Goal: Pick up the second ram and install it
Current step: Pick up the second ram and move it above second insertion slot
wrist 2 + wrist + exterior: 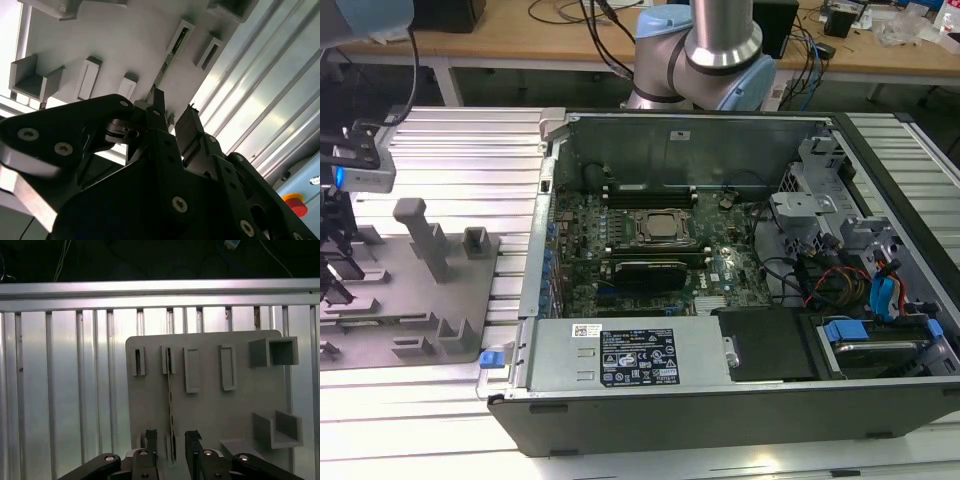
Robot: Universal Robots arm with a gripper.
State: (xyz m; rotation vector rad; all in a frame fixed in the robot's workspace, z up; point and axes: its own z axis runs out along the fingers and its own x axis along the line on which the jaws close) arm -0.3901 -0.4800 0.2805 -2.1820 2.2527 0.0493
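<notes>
The second ram (171, 400) is a thin green stick standing on its edge in a slot of the grey fixture plate (210, 410). In the first wrist view my gripper (171, 442) is open, one black finger (151, 440) on each side of the stick's near end, with a small gap on both sides. The second wrist view has the same stick (165, 67) running away from my gripper (172, 114) toward a raised slot holder. In the exterior view my gripper (335, 260) hangs over the fixture plate (410, 330) at the exterior view's left.
An open computer case (720, 390) lies in the middle of the ribbed aluminium table (460, 140). Inside are a motherboard with a square processor socket (662, 227) and long black slots (650, 192) behind it. Several grey holders and blocks (420, 235) rise from the fixture plate.
</notes>
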